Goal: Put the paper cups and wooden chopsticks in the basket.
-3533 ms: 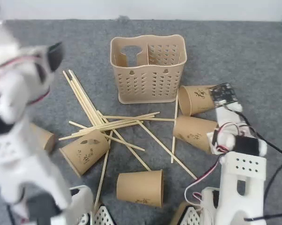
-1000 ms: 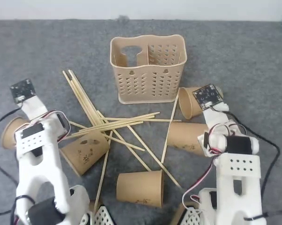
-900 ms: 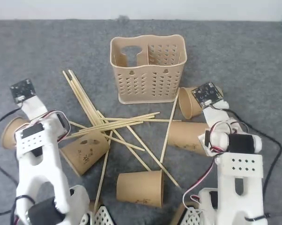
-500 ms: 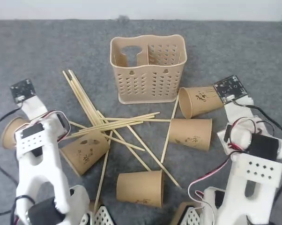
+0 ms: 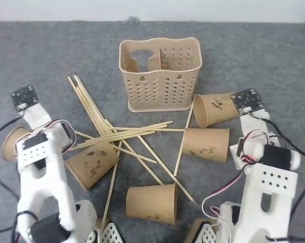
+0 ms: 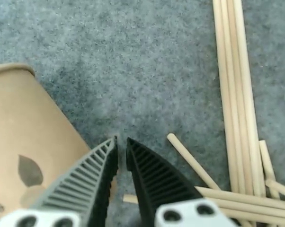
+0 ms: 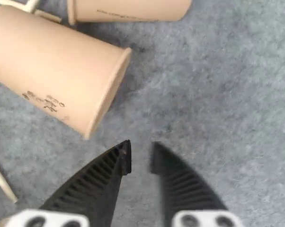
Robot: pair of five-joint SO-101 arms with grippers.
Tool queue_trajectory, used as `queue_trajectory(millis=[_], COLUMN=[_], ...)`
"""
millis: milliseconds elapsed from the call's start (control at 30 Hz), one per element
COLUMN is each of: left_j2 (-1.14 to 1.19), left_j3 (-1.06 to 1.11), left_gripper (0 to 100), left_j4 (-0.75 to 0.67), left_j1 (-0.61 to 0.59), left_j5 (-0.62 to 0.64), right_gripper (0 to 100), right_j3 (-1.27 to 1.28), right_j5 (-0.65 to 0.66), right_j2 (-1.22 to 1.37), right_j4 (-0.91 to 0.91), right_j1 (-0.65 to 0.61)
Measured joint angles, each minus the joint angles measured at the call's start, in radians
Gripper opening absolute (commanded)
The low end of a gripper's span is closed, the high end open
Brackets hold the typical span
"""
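The tan slotted basket (image 5: 160, 76) stands upright at the back centre. Several paper cups lie on their sides: one beside the basket (image 5: 216, 109), one below it (image 5: 205, 144), one at the front (image 5: 151, 202), one left of centre (image 5: 91, 164). Wooden chopsticks (image 5: 122, 134) are scattered between them. My left gripper (image 6: 121, 142) is shut and empty, low over the carpet beside a cup (image 6: 24, 137), with chopsticks (image 6: 232, 94) nearby. My right gripper (image 7: 140, 153) is open by a narrow gap and holds nothing, just off the rim of a lying cup (image 7: 57, 90).
The left arm (image 5: 41, 152) partly hides another cup (image 5: 10, 142) at the far left. The right arm (image 5: 266, 172) stands right of the two right-hand cups. Grey carpet (image 5: 264, 61) covers the table; a second cup (image 7: 128, 9) lies beyond the near one.
The right arm has swung off the middle-right cup to its right, leaving the cup uncovered and turned. The left arm came down to the left-of-centre cup earlier and has stayed still since.
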Motion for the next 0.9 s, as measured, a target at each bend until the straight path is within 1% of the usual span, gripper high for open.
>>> queue_trajectory(millis=[200,267,333,400,467,500,567,633,800,900], left_j2=[0.000,0.000,0.000,0.000,0.000,0.000,0.000,0.000,0.000,0.000], left_j3=[0.000,0.000,0.000,0.000,0.000,0.000,0.000,0.000,0.000,0.000], left_gripper=[3,3,3,3,3,3,3,3,3,3], left_j4=[0.000,0.000,0.000,0.000,0.000,0.000,0.000,0.000,0.000,0.000], left_j1=[0.000,0.000,0.000,0.000,0.000,0.000,0.000,0.000,0.000,0.000], left_j5=[0.000,0.000,0.000,0.000,0.000,0.000,0.000,0.000,0.000,0.000], right_gripper=[24.5,24.2,20.3,12.5,2.5,0.0,3.9,3.9,0.8,0.8], right_j3=[-0.066,-0.066,-0.066,-0.066,-0.066,-0.066,-0.060,-0.020,0.190,0.282], right_j5=[-0.058,-0.095,-0.124,-0.152,-0.181,-0.189,-0.195,-0.196,-0.201,-0.204], right_j2=[0.000,0.000,0.000,0.000,0.000,0.000,0.000,0.000,0.000,0.000], right_j4=[0.075,0.071,0.057,0.037,0.012,-0.003,-0.041,-0.086,-0.259,-0.353], right_j1=[-0.192,-0.222,-0.216,-0.175,-0.110,-0.080,-0.023,0.005,-0.002,-0.044])
